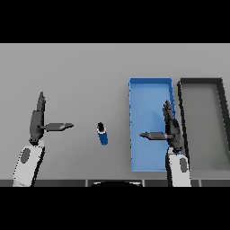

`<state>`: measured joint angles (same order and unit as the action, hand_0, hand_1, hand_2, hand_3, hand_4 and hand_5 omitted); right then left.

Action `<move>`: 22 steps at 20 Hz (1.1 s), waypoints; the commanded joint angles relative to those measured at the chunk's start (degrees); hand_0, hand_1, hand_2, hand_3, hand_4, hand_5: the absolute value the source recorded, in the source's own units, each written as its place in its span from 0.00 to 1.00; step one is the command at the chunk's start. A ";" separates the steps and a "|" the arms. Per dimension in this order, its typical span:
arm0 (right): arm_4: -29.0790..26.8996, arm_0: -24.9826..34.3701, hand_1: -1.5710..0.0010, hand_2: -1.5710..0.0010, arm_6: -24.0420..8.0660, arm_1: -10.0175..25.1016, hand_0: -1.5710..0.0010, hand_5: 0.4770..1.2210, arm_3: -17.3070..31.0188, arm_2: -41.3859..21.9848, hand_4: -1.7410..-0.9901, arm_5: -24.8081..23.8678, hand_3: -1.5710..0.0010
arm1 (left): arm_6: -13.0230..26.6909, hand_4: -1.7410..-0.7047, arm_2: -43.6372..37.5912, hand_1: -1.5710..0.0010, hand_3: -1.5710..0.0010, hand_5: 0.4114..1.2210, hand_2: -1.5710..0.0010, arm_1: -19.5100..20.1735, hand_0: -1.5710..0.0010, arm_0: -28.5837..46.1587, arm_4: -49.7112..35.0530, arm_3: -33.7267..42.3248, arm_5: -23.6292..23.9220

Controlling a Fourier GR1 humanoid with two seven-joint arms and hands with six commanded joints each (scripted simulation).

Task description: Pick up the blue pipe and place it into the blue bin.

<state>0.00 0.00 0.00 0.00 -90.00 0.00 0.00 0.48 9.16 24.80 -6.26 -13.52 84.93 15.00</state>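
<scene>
The blue pipe (103,134) with a dark top end lies on the grey table, between the two hands and just left of the blue bin (143,90). The bin is a long blue tray running front to back. My left hand (37,120) is at the left, open, fingers straight and thumb pointing right toward the pipe, a short gap away from it. My right hand (171,127) hovers over the right part of the blue bin, open, thumb pointing left. Neither hand touches the pipe.
A dark grey bin (223,112) with a grey floor stands right beside the blue bin, at the right. The table's front edge runs just below the hands.
</scene>
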 commanded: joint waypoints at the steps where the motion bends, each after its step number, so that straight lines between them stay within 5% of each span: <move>1: -0.11 -0.06 1.00 1.00 0.04 0.13 1.00 0.16 -0.03 0.11 0.65 0.04 1.00 | -0.25 0.54 0.10 1.00 1.00 0.24 1.00 -0.13 1.00 0.03 0.10 0.12 0.12; 6: -1.41 -0.46 1.00 1.00 0.52 1.39 1.00 0.16 -0.39 1.09 0.65 1.11 1.00 | 0.53 0.54 1.17 1.00 1.00 0.24 1.00 -0.80 1.00 0.33 1.01 1.65 1.32; 8: 4.26 -4.89 1.00 1.00 4.43 6.97 1.00 0.16 -3.37 -2.06 0.65 3.81 1.00 | -3.89 0.53 2.68 1.00 1.00 0.24 1.00 4.72 1.00 2.35 -1.07 0.72 -10.32; 10: 7.42 -6.20 1.00 1.00 4.40 8.55 1.00 0.16 -4.65 -3.72 0.66 3.91 1.00 | -5.98 0.53 2.61 1.00 1.00 0.24 1.00 7.38 1.00 2.90 -2.30 0.20 -15.29; 15: 7.73 -7.24 1.00 1.00 2.76 9.70 1.00 0.16 -7.44 -4.33 0.69 4.64 1.00 | -8.66 0.56 4.53 1.00 1.00 0.24 1.00 10.08 1.00 4.01 -1.32 1.73 -19.99; 22: 6.94 -6.71 1.00 1.00 4.44 9.78 1.00 0.20 -6.56 -4.54 0.65 5.91 1.00 | -3.88 0.53 11.78 1.00 1.00 0.15 1.00 12.25 1.00 6.36 -1.27 9.24 -28.20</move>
<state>6.94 -6.70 4.44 9.77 -96.57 -4.54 5.92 -3.40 20.97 37.01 0.09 -14.78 94.18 -13.24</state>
